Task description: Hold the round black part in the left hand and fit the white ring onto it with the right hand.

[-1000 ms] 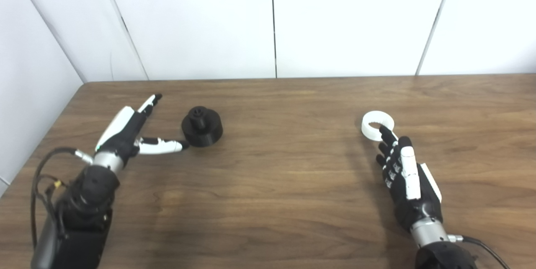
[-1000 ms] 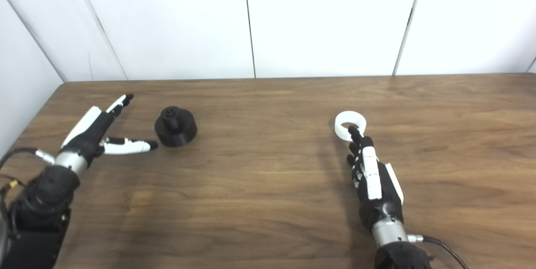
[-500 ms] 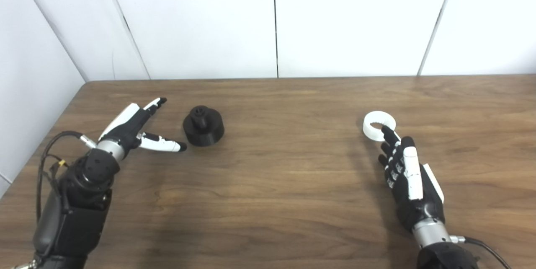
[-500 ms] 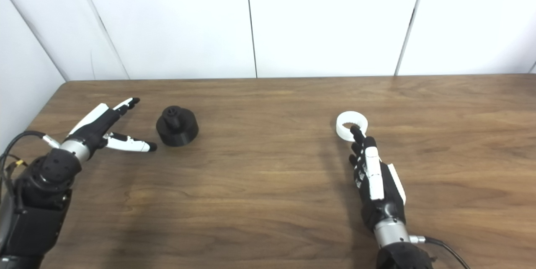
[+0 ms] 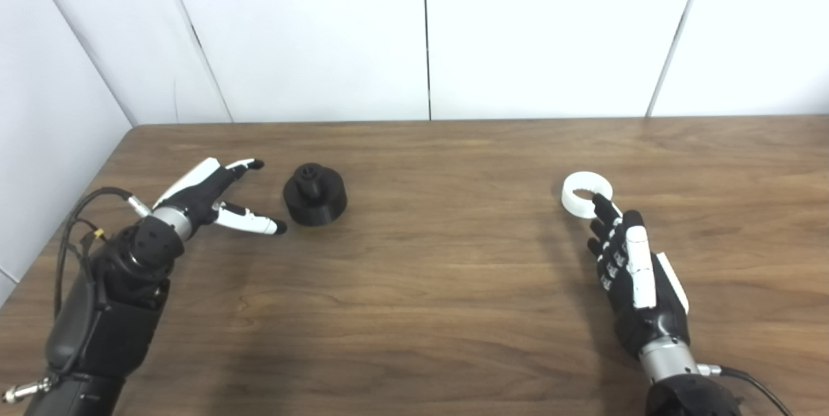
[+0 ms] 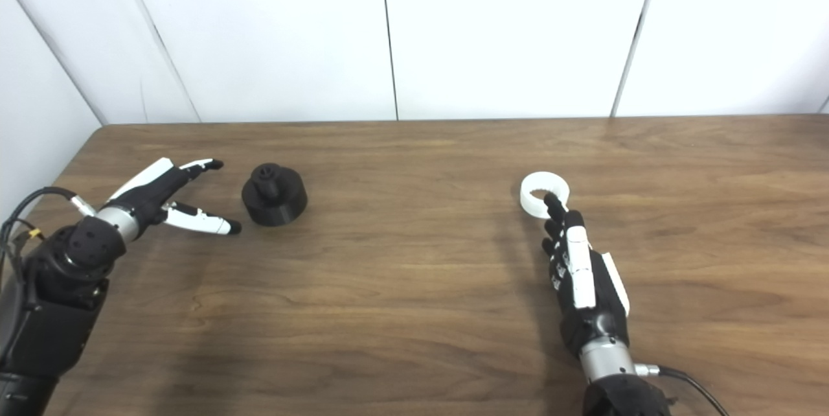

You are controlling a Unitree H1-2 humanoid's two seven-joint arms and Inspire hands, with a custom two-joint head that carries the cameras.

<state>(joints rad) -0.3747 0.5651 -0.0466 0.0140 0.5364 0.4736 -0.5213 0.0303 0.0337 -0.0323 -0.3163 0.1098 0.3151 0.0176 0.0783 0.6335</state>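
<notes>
Black part point(image 5: 314, 195) sits on table point(image 5: 427, 273) toward the left edge, knob up. Left hand point(image 5: 206, 199) just beside it, fingers spread, holding nothing, thumb tip near its base. White ring point(image 5: 586, 194) lies flat right of centre. Right hand point(image 5: 631, 277) open, fingers straight, one fingertip over the ring's near rim.

You had the round black part point(image 5: 314, 194) sitting flat on the left side of the wooden table, a short drum with a small raised hub pointing up from its top. The white ring point(image 5: 585, 194) lay flat well apart to the right, its hole facing up.
</notes>
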